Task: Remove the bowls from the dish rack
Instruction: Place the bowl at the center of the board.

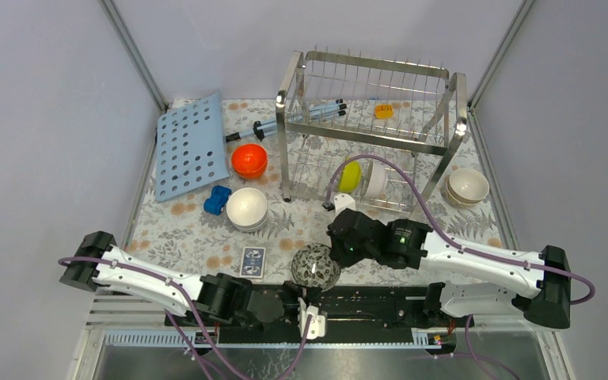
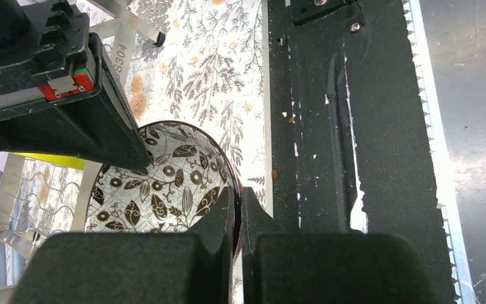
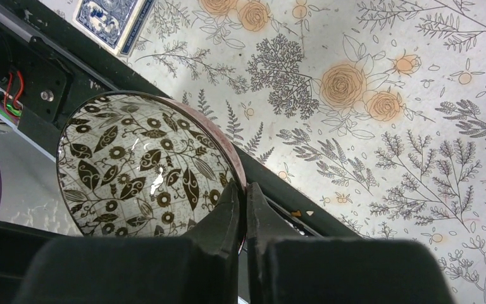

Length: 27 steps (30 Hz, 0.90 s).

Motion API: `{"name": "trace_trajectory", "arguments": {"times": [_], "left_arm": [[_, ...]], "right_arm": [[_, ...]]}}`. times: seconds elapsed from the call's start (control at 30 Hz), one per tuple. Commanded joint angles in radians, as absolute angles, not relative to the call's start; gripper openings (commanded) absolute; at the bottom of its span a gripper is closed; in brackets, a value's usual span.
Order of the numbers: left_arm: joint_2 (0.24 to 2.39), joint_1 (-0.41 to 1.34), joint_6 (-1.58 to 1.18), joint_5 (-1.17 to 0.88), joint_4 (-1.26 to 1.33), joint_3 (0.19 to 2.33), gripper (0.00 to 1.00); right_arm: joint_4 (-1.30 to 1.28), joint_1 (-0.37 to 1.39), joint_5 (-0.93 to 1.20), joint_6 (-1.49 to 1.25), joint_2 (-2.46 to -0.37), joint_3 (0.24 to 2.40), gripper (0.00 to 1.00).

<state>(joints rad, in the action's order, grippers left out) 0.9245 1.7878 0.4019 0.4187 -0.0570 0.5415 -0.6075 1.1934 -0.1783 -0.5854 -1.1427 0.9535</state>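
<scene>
The patterned bowl [image 1: 315, 266] is at 6 o'clock on the table [image 1: 176, 235], right by the robot's bases. It is well apart from the dish rack [image 1: 370, 131], which stands at about 1 o'clock.

Both arms have hold of the bowl. Seen from above, the left gripper [image 2: 237, 206] is pinching the rim at the bowl's 6 o'clock side. The right gripper [image 3: 245, 201] is pinching the rim too, at about 1 o'clock. Each one squeezes the thin wall tight in the middle.

The bowl looks hard and shiny, like a glazed dish. I think it is stiff and will not bend. It may be slippery, and it could chip or crack if it drops or bumps. It does not look heavy. The rim is the good place to hold, because the round side gives nothing to grab. I cannot tell from these views if the bowl rests on the table or hangs just above it.

On the rack's lower shelf a yellow-green bowl [image 1: 350, 176] and a white bowl [image 1: 377, 180] stand on edge, side by side. So I judge the job is only partly done. They look smooth and breakable as well. The top edge of each looks like the best spot to pinch.
</scene>
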Motion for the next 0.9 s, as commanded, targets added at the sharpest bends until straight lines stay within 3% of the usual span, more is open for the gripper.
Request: {"name": "trace_trajectory", "arguments": {"times": [0.0,0.03,0.17,0.2,0.23,0.37,0.53,0.87], "left_arm": [[0.908,1.793,0.344,0.505,0.086,0.531,0.0],[0.911,1.793,0.308,0.531,0.093,0.529,0.0],[0.897,1.792,0.164,0.646,0.088,0.534,0.69],[0.887,1.794,0.127,0.671,0.088,0.531,0.91],[0.875,1.793,0.092,0.697,0.09,0.528,0.98],[0.843,1.792,-0.134,0.881,0.06,0.541,0.99],[0.895,1.769,-0.522,1.047,-0.204,0.668,0.99],[1.013,1.484,-1.202,0.729,-0.419,0.8,0.99]], "right_arm": [[-0.578,1.203,-0.194,-0.62,-1.126,0.938,0.0],[-0.579,1.203,-0.203,-0.626,-1.118,0.934,0.0],[-0.597,1.203,-0.267,-0.669,-1.064,0.904,0.0],[-0.599,1.202,-0.286,-0.688,-1.042,0.888,0.0],[-0.6,1.203,-0.303,-0.702,-1.021,0.876,0.0],[-0.618,1.203,-0.387,-0.762,-0.922,0.815,0.0],[-0.636,1.202,-0.471,-0.843,-0.832,0.738,0.0],[-0.585,1.202,-0.559,-0.987,-0.837,0.667,0.0]]}}
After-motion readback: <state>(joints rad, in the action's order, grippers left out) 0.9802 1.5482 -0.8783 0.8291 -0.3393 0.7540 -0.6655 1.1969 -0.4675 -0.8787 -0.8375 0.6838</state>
